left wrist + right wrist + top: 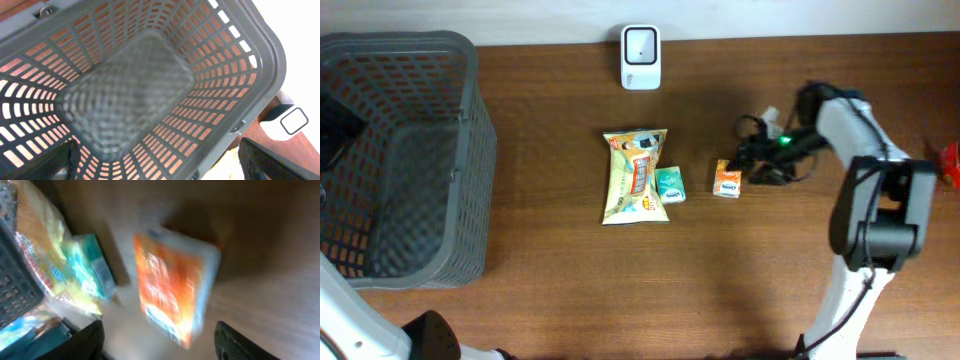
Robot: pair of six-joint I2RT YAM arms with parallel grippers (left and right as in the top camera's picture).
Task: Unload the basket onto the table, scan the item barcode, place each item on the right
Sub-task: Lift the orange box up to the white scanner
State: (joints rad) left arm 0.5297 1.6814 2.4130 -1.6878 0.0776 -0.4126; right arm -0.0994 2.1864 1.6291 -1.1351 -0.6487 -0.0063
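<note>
A small orange box [727,180] lies on the wooden table, blurred in the right wrist view [172,290]. My right gripper [752,163] sits just to its right, open [160,330]. The box lies ahead of the black fingers [85,340], untouched by them. Left of it are a small green box [670,185] and a yellow snack bag [636,175]. The white scanner [640,57] stands at the table's back edge. My left gripper [160,160] hangs open over the grey basket [260,45], holding nothing.
The grey mesh basket [470,150] fills the table's left end and shows nothing inside in the left wrist view. The right arm's white links [875,190] and cables stand at the right. A red object [951,165] peeks in at the right edge.
</note>
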